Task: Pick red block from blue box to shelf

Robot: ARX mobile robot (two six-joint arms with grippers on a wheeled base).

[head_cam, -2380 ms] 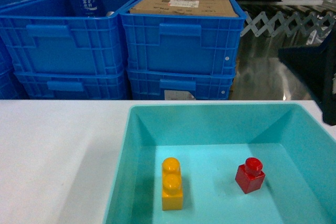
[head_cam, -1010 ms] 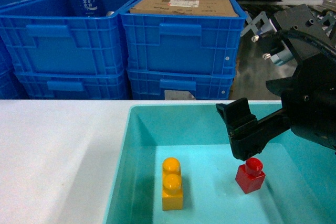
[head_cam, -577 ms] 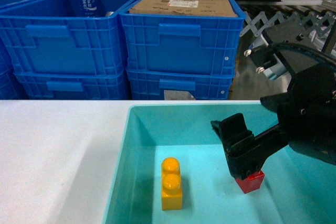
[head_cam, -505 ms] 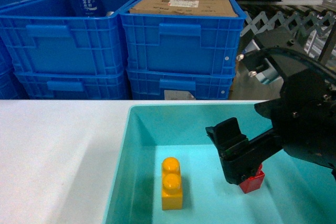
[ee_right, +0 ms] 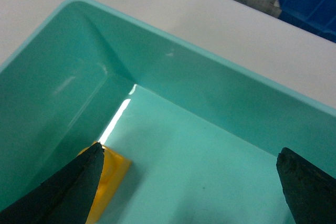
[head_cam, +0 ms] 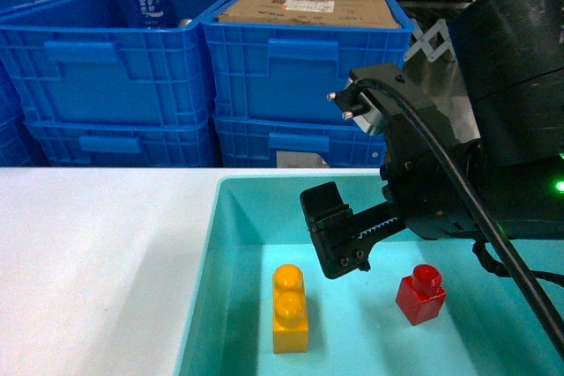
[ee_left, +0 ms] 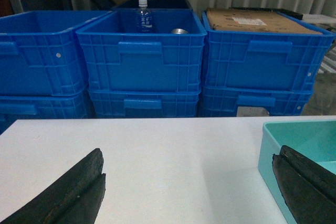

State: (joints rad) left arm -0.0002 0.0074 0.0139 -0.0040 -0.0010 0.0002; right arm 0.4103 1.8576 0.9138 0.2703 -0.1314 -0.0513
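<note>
The right gripper (ee_right: 189,182) is parked inside the blue box (head_cam: 231,244), jaws spread wide with nothing held between them, as seen plainly in the right wrist view, where both dark fingertips sit at opposite edges of the picture with bare turquoise floor between. In the head view only one finger (head_cam: 339,239) can be made out clearly; the rest is buried behind the bulky arm.

The relation that matters: the red block (head_cam: 420,293) is sitting on the box floor to the right of that visible finger and a bit lower in the picture, near it but not touching. So the gripper is probably offset toward the yellow brick (head_cam: 289,308) side, and a shift back toward the right would likely be needed before closing. The block is a cube, so no long axis to worry about. It's clearly the right arm's job; the left gripper (ee_left: 189,182) is seen hanging open and empty over the white table (ee_left: 173,161), outside the box's rim.

What's worth noting between views: the red block is shown only by the head camera. In the right wrist view it isn't visible at all, just a corner of the yellow brick peeking past the left fingertip. The shelf can't be made out with any confidence in any view.
</note>
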